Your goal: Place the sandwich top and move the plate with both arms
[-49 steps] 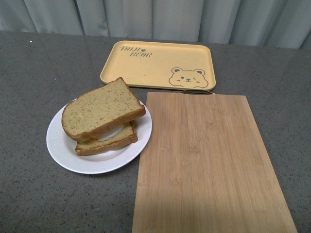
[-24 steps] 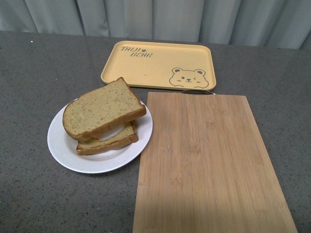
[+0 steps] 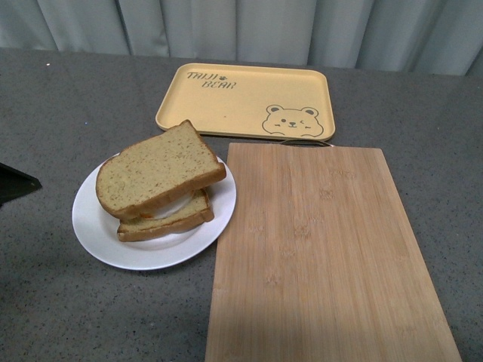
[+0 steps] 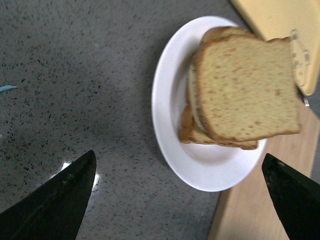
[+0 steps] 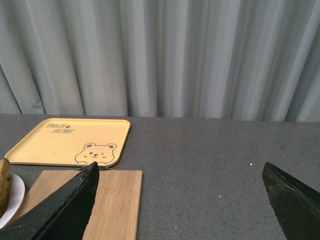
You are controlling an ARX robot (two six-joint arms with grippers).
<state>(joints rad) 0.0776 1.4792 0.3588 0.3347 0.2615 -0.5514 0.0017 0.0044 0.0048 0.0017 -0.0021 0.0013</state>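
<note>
The sandwich top (image 3: 158, 170), a speckled brown slice, lies tilted on a lower slice (image 3: 170, 220) with something white between them, all on the white plate (image 3: 90, 226). In the left wrist view the top slice (image 4: 245, 90) and the plate (image 4: 170, 100) lie just ahead of my open, empty left gripper (image 4: 179, 156). A black tip of that gripper (image 3: 15, 183) shows at the left edge of the front view, left of the plate. My right gripper (image 5: 180, 165) is open and empty above the bare table, away from the plate, whose edge (image 5: 12, 197) shows in the right wrist view.
A yellow bear-printed tray (image 3: 241, 98) lies behind the plate. A bamboo cutting board (image 3: 324, 249) lies right of the plate, its edge touching or nearly touching the plate's rim. Grey curtains hang behind the speckled grey table (image 3: 60, 105).
A black tip of my left gripper has come into the front view at the left edge. The plate and the bread stay in place.
</note>
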